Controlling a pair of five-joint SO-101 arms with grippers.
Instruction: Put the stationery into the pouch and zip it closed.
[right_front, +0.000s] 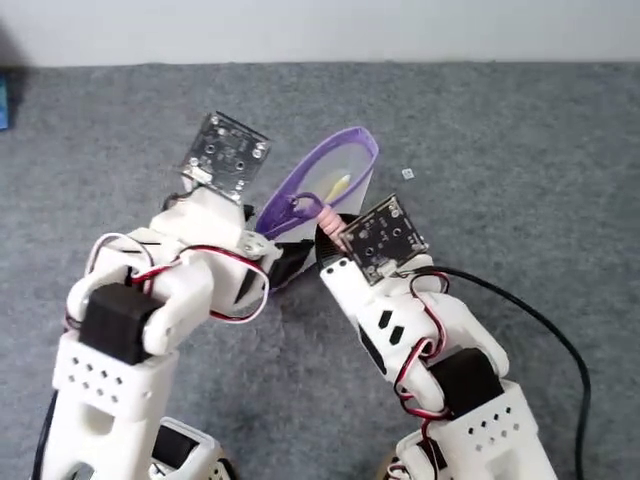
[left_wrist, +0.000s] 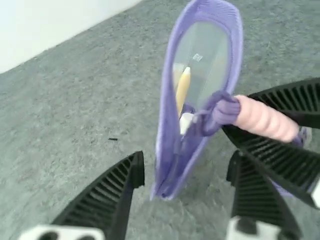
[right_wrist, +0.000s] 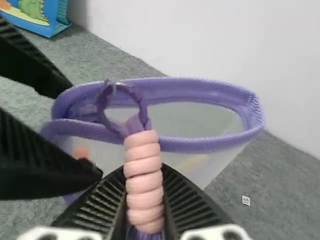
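We see in the left wrist view the left gripper (left_wrist: 186, 162), jaws apart, astride the near end of the pouch (left_wrist: 200, 75), a yellow pencil (left_wrist: 182, 90) inside. From above, the pouch stands on the table (right_front: 520, 150), its long axis running near-left to far-right. The right gripper (right_wrist: 142, 172) has its jaws clamped on the pink zip pull (right_wrist: 141, 150).

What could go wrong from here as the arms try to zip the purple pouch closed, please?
1. The left end effector stands open around the purple fabric pouch with clear sides, not clamping it, so pulling the zip may drag the whole pouch instead of closing it.
2. The right end effector grips only the pink ridged zip pull, which could slip out.
3. The yellow pencil shows in the wide-open mouth and might snag the zip.
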